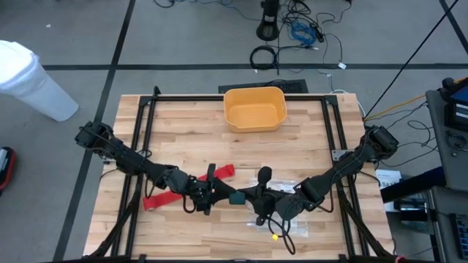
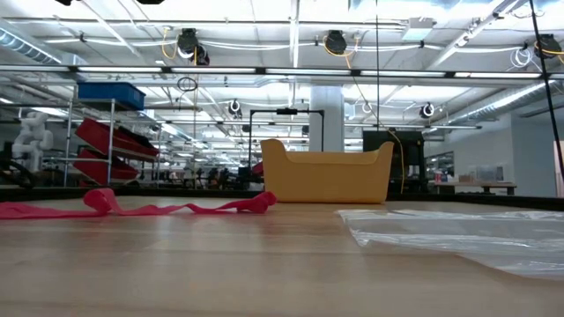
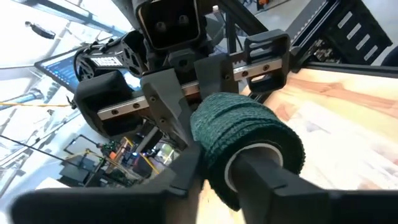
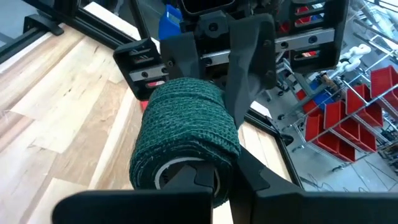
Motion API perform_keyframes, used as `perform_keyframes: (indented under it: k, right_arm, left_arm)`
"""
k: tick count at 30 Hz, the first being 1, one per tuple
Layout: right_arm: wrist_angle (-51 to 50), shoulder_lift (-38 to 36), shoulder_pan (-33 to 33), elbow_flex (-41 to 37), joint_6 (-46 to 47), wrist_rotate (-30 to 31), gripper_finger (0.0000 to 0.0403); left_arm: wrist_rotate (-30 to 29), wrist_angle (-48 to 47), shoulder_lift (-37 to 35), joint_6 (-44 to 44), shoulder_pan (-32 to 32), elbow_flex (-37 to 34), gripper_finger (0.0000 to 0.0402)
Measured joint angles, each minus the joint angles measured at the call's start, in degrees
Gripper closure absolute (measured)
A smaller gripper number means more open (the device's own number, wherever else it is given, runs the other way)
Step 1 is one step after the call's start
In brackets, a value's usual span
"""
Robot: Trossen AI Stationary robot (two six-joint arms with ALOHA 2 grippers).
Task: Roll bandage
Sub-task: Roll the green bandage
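Observation:
A bright red bandage strip [image 1: 157,201] lies flat and partly bunched on the table under my left arm; it also shows in the low view [image 2: 176,210]. My left gripper [image 1: 219,194] and my right gripper [image 1: 254,197] meet at the table's middle. Both are shut on a dark green roll of bandage [image 1: 235,197], one at each end. The roll has a white hollow core and shows in the left wrist view [image 3: 249,137] and the right wrist view [image 4: 186,124]. Neither gripper touches the red strip. My left gripper holds the green roll by its left end [image 3: 214,180]. One finger [image 3: 280,183] reaches into the white core and the other lies outside the wrap. The fingers come level from the table's left. The roll lies level between the grippers, off the table. My right gripper holds the same roll by its right end [image 4: 149,171]. One finger [image 4: 202,179] goes into the core's opening and the other stays outside the wrap. The fingers come level from the table's right, opposite my left gripper's fingers [image 4: 249,56].
A yellow bin [image 1: 254,108] stands at the table's far middle. A clear crinkled plastic bag [image 2: 458,233] lies on the table under my right arm, near the front edge. A black metal frame [image 1: 146,117] runs along the table's sides.

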Motion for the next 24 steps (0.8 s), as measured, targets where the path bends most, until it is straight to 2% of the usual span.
perform_keyframes:
  k: [3,5,11,19,24]
  right_arm:
    - [0.24,0.02,0.0,0.0,0.38,1.55,0.0397]
    - [0.45,0.02,-0.01,0.0,0.39,1.97,0.0397]
    - [0.54,0.02,-0.11,-0.02,0.46,1.87,0.0393]
    - [-0.43,0.13,-0.28,-0.07,1.03,1.62,0.0336]
    - [-3.62,-0.97,1.34,-0.12,1.59,7.17,0.0315]
  left_arm:
    - [-0.67,-0.02,-0.11,-1.22,0.07,0.04,0.0375]
    - [-0.92,-0.02,-0.15,-2.14,0.06,0.08,0.0388]
    - [-1.8,-0.2,-0.15,-4.91,0.31,0.13,0.0389]
    - [-3.9,-1.01,-0.13,-6.4,0.74,0.24,0.039]
    - [-3.9,-1.65,-0.09,-11.2,3.04,-0.35,0.0391]
